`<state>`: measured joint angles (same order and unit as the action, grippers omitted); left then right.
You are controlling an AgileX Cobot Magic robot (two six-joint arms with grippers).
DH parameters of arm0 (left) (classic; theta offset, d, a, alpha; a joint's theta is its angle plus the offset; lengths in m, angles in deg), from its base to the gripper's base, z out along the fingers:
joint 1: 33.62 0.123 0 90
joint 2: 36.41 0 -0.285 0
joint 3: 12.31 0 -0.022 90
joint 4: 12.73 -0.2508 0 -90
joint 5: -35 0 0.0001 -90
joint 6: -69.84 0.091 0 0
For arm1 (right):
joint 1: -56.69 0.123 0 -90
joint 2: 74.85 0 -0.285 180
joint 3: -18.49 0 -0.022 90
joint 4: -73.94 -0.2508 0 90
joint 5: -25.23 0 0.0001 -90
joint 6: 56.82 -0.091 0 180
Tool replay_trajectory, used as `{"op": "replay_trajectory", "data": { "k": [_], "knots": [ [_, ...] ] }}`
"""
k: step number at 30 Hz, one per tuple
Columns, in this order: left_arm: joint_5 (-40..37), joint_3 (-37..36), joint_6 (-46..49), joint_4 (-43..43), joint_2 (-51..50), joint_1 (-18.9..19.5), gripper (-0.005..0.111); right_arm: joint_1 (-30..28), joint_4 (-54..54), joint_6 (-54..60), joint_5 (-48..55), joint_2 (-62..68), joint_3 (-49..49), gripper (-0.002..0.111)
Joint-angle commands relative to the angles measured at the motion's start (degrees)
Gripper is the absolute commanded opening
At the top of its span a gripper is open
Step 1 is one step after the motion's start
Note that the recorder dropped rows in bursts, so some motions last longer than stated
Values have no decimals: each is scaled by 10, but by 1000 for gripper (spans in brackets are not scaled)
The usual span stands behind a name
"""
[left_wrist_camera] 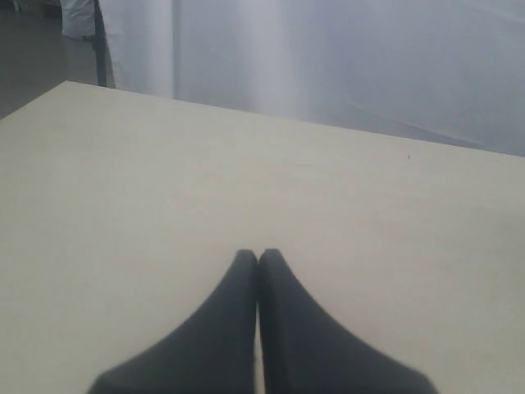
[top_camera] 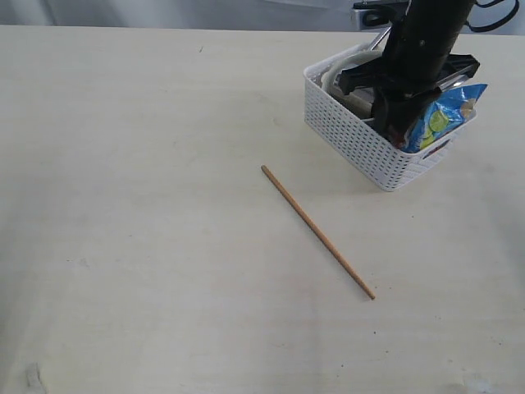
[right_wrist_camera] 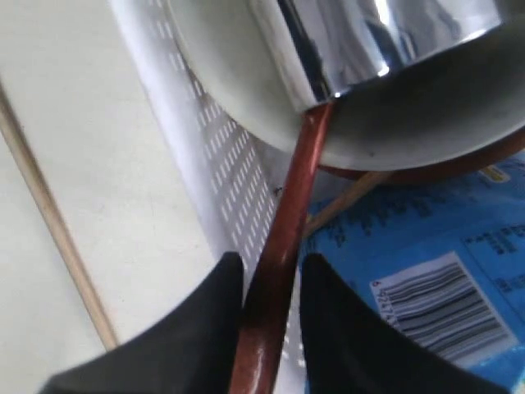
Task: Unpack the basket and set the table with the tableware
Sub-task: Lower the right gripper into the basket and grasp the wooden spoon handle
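Observation:
The white lattice basket (top_camera: 361,139) stands at the table's (top_camera: 164,246) far right. My right gripper (top_camera: 394,123) reaches down into it. In the right wrist view that gripper (right_wrist_camera: 272,258) is closing on the red-brown wooden spoon's (right_wrist_camera: 291,205) handle, which runs up under the cream bowl (right_wrist_camera: 246,90). A steel cup (right_wrist_camera: 369,33) sits in the bowl, and a brown plate's edge (right_wrist_camera: 492,152) shows beneath it. One chopstick (top_camera: 318,233) lies on the table; another chopstick (right_wrist_camera: 349,201) is in the basket. My left gripper (left_wrist_camera: 258,253) is shut and empty over bare table.
A blue snack packet (top_camera: 443,115) leans in the basket's near right corner, right beside my right fingers (right_wrist_camera: 344,328). The basket wall (right_wrist_camera: 221,156) runs close by the spoon handle. A pale curtain hangs behind the table's far edge.

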<state>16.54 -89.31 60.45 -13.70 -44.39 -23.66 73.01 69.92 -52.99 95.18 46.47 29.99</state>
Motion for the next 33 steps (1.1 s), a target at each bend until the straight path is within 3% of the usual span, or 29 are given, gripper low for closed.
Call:
{"op": "replay_trajectory", "data": {
  "k": [1,4,11,33],
  "knots": [
    [2,-2,1,2,2,2,0,0,3,-4,0,-2,-2,38],
    [2,-2,1,2,2,2,0,0,4,-4,0,-2,-2,39],
    [2,-2,1,2,2,2,0,0,4,-4,0,5,-2,23],
    [2,-2,0,2,2,2,0,0,4,-26,0,22,-2,21]
  ]
}}
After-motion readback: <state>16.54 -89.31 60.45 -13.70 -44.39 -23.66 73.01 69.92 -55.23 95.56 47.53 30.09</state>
